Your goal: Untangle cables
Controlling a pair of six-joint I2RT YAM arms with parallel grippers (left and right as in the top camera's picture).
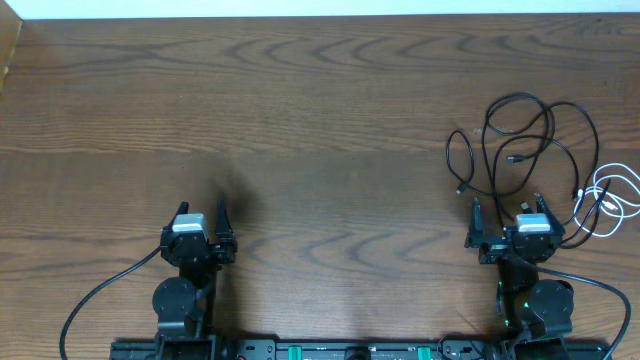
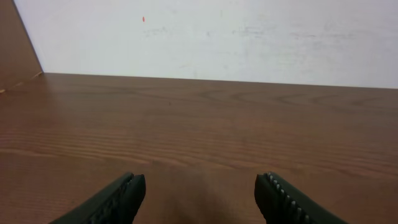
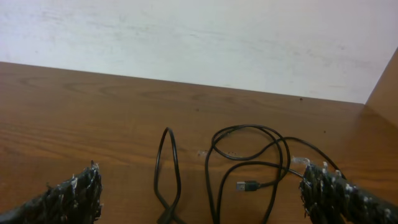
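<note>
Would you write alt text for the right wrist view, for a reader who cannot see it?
Looped black cables lie on the wooden table just ahead of the right gripper, whose open fingers frame the lower corners. One small plug end shows among the loops; a pale wall stands behind.

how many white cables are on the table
1. The white cable lies looped near the table's right edge, beside the black cables and just right of the right gripper. Part of it reaches the frame edge, so more could be hidden there.

Cables (image 3: 244,185) just before right pincer (image 1: 506,208)
</note>
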